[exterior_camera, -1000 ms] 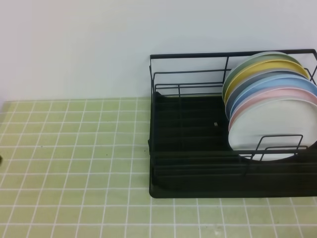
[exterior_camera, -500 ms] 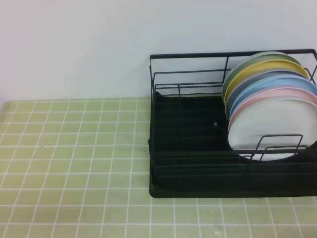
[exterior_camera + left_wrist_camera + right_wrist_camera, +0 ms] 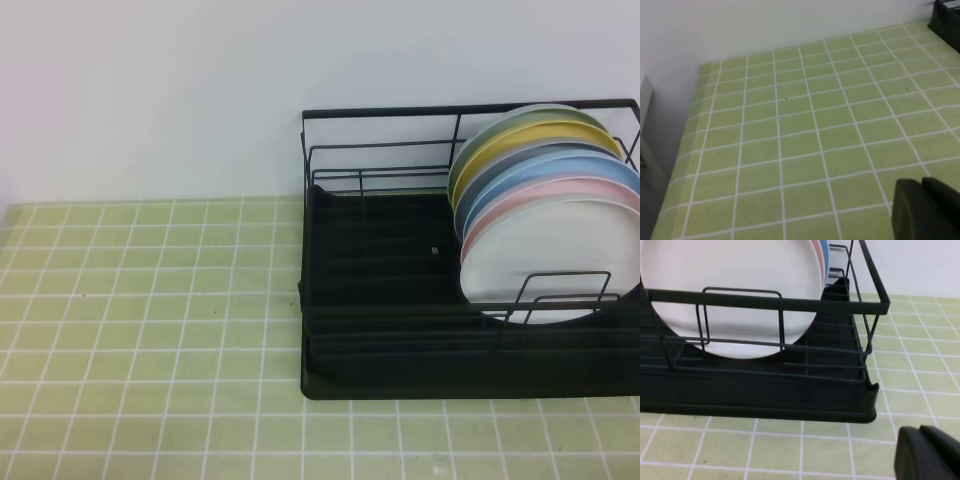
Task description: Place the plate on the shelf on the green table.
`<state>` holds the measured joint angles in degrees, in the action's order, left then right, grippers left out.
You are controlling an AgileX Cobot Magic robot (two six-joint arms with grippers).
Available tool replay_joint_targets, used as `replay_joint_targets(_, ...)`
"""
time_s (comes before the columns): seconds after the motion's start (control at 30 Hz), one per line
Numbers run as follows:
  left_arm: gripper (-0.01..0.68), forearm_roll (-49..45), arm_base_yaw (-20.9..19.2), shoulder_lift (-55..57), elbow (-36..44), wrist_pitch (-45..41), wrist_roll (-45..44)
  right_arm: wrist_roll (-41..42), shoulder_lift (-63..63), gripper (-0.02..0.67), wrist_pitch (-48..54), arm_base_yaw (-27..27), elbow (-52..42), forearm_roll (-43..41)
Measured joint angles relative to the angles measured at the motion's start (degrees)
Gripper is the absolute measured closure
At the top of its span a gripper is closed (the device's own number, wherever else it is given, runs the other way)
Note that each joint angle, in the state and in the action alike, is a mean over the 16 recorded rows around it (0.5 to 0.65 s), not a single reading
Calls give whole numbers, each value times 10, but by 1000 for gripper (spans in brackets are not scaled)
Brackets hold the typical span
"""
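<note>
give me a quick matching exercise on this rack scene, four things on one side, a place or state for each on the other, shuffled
Things:
1. white plate
2. pink plate
3. yellow plate
4. right claw

Places or states:
A. near the back of the stack, toward the wall
B. shut, low over the green table in front of the shelf
C. frontmost in the stack, standing on edge in the shelf
D. directly behind the white plate

Pairs: 1-C, 2-D, 3-A, 4-B
</note>
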<state>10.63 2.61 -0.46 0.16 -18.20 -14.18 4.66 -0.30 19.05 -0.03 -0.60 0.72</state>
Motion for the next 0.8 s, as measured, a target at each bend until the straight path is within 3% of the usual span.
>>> replay_joint_targets(0.8, 675, -2, 0, 0, 0, -3, 75, 0, -1, 652, 0, 0, 1, 0)
